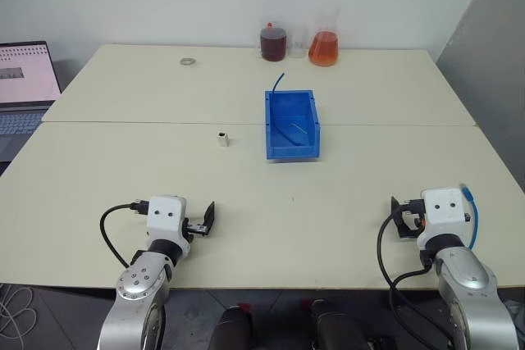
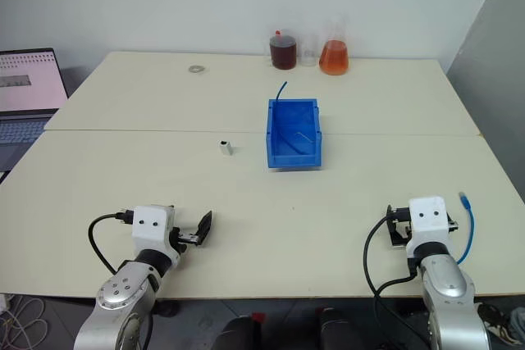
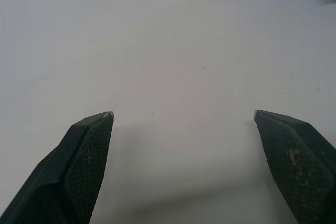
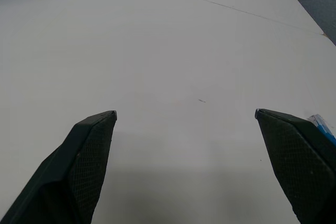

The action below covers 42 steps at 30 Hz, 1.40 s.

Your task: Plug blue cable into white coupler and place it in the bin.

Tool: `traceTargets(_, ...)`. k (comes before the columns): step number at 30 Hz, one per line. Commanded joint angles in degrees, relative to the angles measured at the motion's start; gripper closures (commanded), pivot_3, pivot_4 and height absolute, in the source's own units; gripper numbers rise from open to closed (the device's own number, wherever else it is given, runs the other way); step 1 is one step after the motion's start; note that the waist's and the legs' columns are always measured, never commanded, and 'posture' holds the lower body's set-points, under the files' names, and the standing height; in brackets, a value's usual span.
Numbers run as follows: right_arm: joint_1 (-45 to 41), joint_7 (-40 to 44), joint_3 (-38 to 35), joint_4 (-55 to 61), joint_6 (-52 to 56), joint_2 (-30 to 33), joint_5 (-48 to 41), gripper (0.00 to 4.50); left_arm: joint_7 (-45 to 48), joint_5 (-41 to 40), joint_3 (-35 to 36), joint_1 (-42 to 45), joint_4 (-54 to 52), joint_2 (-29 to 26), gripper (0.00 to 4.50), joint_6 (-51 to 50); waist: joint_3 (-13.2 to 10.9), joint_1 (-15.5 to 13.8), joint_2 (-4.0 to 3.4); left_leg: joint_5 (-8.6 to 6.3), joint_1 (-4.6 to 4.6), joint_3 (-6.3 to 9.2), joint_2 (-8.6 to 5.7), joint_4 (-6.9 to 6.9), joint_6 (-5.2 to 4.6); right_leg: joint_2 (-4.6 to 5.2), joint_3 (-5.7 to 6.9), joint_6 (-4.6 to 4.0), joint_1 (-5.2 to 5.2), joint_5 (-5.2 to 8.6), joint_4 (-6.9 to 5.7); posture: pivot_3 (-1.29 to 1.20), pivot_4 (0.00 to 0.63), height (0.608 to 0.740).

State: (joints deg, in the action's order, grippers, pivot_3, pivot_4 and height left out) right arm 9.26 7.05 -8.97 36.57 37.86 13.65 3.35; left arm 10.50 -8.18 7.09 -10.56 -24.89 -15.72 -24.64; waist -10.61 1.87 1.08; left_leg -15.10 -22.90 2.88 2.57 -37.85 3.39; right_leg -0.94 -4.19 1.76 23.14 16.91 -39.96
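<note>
Both the left gripper (image 3: pixel 184 116) and the right gripper (image 4: pixel 185 113) hung spread and empty. The limp, light blue cable (image 2: pixel 469 223) lay beside the right gripper, best pinched near its plug. The tiny rigid white coupler (image 1: pixel 222 138) stood left of the bin (image 1: pixel 291 124).

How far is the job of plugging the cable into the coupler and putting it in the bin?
Nothing is done yet. The white coupler stands alone on the table, the blue cable lies beside the right gripper, unplugged. Both it and the left gripper are open, holding nothing. Plugging and placing in the bin remain.
</note>
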Motion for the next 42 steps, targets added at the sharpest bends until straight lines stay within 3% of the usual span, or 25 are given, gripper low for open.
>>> traceTargets(1,-0.76,-0.89,-0.88,2.08,-1.03,-0.13,0.09,0.01,-0.1,-0.31,0.77,0.59,-2.67,-0.02,0.0,-0.05,0.0,0.0,0.0,0.0,0.0,0.0,0.0,0.0,0.0,0.0,0.0,0.0,0.0,0.0,0.0,0.0,0.15,0.74)
traceTargets(42,7.25,-5.4,-6.72,10.29,9.7,-6.7,0.38,0.01,0.21,-0.33,0.53,0.85,-3.51,0.33,0.0,-1.34,0.04,0.04,-0.03,0.0,0.0,0.0,0.01,0.01,0.0,0.0,0.0,0.02,0.01,0.02,0.0,0.0,0.15,0.74)
